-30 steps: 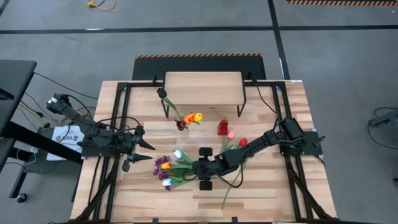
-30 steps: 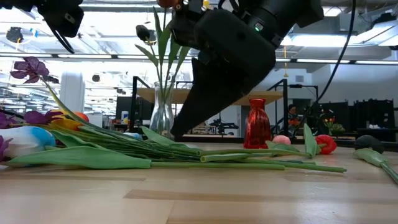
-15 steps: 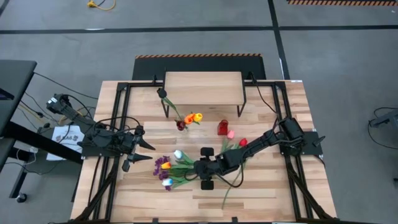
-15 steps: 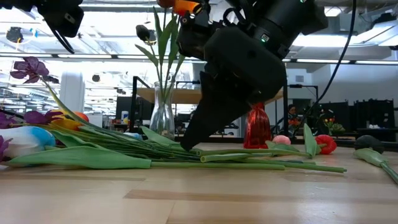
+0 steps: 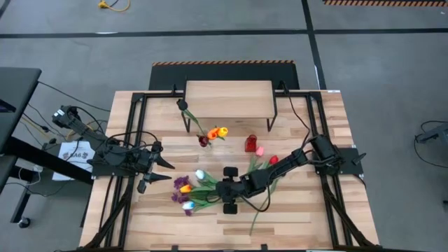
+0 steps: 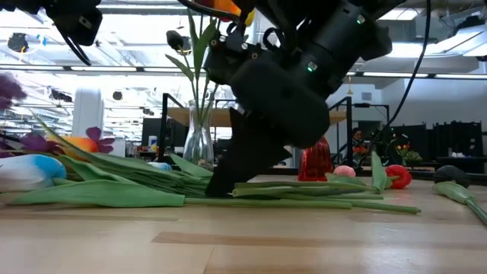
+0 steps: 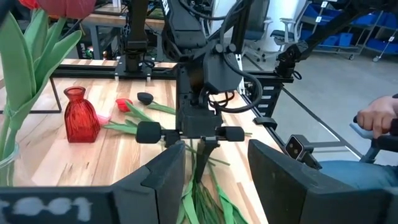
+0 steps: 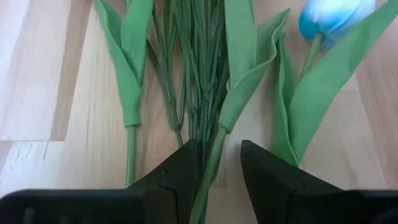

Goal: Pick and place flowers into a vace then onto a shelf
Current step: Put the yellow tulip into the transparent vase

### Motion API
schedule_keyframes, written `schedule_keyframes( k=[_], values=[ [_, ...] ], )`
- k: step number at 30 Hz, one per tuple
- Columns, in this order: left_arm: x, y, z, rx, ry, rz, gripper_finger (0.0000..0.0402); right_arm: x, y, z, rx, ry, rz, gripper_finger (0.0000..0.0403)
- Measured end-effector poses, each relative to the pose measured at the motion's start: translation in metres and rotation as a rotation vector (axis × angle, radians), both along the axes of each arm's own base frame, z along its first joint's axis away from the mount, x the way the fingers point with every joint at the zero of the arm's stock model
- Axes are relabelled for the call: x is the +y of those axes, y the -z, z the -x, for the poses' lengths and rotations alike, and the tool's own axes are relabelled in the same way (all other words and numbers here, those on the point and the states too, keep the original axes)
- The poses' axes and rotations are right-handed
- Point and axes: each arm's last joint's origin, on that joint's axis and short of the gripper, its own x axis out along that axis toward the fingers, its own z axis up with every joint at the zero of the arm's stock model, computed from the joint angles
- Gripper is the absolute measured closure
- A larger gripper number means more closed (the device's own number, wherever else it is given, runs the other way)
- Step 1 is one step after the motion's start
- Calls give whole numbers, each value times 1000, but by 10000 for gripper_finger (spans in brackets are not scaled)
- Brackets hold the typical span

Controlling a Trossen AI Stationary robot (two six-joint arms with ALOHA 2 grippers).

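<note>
A bundle of flowers (image 5: 192, 192) lies on the table at centre left, green stems side by side (image 8: 199, 81), with a blue-white tulip head (image 8: 336, 15) among them. My right gripper (image 5: 222, 189) slants down onto the middle of the stems, its fingers open, with one stem (image 8: 208, 165) between them. A clear vase (image 5: 204, 140) holds orange and yellow tulips in front of the shelf (image 5: 229, 98). My left gripper (image 5: 168, 170) waits open at the table's left, raised and pointing toward the bundle. My right gripper comes slanting down from the table's right side, its fingers along the stems. Its fingertips (image 6: 217, 186) are at the middle of the bundle's stems, which lie flat on the table. One stem runs between the fingers beside one finger (image 8: 186, 168); whether it is pinched I cannot tell.
A small red vase (image 5: 250, 143) stands right of the clear vase. Loose pink (image 5: 260, 150) and red (image 5: 274, 159) tulips lie under my right arm, with a long stem (image 5: 257, 213) trailing toward the near edge. A person's hand (image 7: 376, 118) shows beyond the table.
My right gripper has come down onto the middle of the stems. The bundle has shifted under it: the purple sprig has sunk lower, and the heads have moved a little toward the table's left and near edges.
</note>
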Motion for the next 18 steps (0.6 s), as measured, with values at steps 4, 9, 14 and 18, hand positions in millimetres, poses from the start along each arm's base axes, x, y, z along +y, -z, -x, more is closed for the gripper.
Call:
schedule_keyframes(
  k=[4, 9, 14, 18],
  values=[
    [0, 0, 0, 1, 0, 2, 237, 0, -1, 0, -2, 0, 0, 285],
    [0, 0, 0, 1, -1, 3, 237, -1, -6, 2, -1, -5, 2, 285],
    [0, 0, 0, 1, -1, 3, 237, -1, -8, 3, 0, -11, 6, 285],
    [0, 0, 0, 1, -1, 3, 237, -1, -8, 3, -2, -11, 5, 285]
  ],
)
